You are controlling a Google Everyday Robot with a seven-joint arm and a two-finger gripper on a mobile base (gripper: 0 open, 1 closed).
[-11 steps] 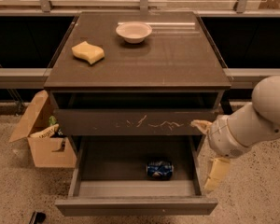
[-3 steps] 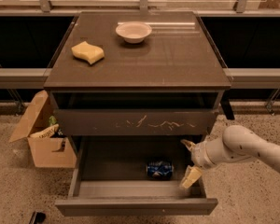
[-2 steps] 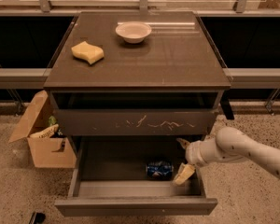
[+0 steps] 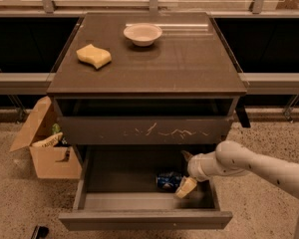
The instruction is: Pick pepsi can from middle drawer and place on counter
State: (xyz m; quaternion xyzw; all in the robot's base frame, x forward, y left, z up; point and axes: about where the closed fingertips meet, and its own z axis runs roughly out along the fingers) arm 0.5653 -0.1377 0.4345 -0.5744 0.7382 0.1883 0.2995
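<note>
The pepsi can [image 4: 167,180] lies on its side on the floor of the middle drawer [image 4: 139,219], which is pulled open at the bottom of the cabinet. My gripper [image 4: 185,172] is inside the drawer, just right of the can. It is open, with one pale fingertip [image 4: 186,187] low by the can's right end and the other up near the back. The can is not held. The counter [image 4: 164,63] is the dark brown top of the cabinet.
A white bowl [image 4: 142,34] and a yellow sponge [image 4: 93,56] sit on the counter. A drawer front with pale scratches [image 4: 147,131] overhangs the open drawer. An open cardboard box [image 4: 45,151] stands on the floor at the left.
My arm has come down from the right of the cabinet into the open drawer and moved left, bringing the gripper close to the can. The can has not moved.
</note>
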